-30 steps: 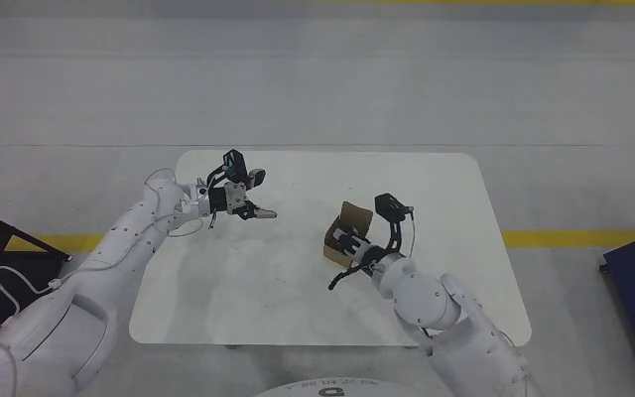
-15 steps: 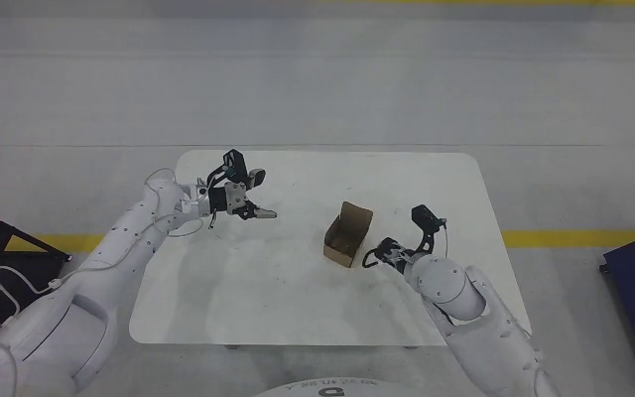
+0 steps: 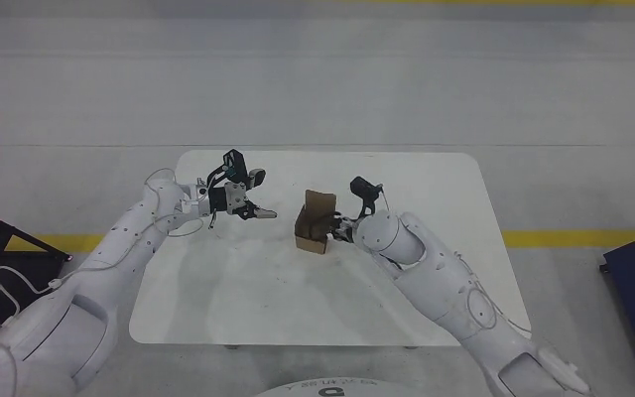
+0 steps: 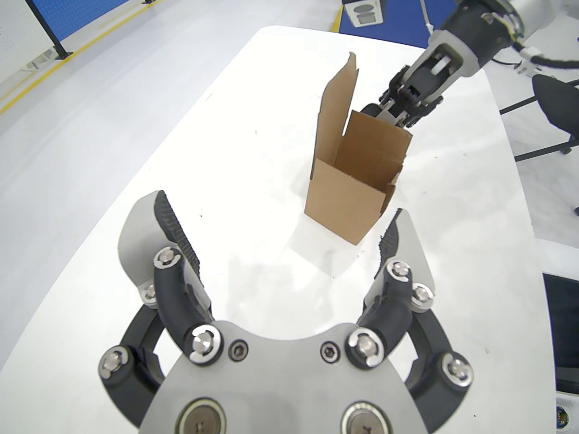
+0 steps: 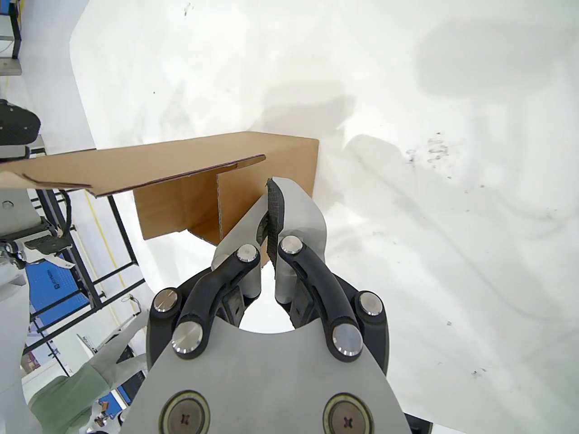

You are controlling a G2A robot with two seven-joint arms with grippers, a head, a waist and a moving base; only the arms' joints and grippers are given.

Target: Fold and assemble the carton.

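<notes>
The left gripper [image 4: 278,209] hovers spread wide near the carton [image 4: 348,209], upright on the table [image 4: 226,137], one flap raised. The right gripper [image 4: 396,110] presses, shut, against the outside of its far wall; a firm, steady contact should prevent skewing while flaps fold.

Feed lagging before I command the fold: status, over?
Right gripper shut, pressing carton wall from outside. Left gripper open, short of carton, not touching. Carton upright on table, top open, one tall flap standing.
</notes>
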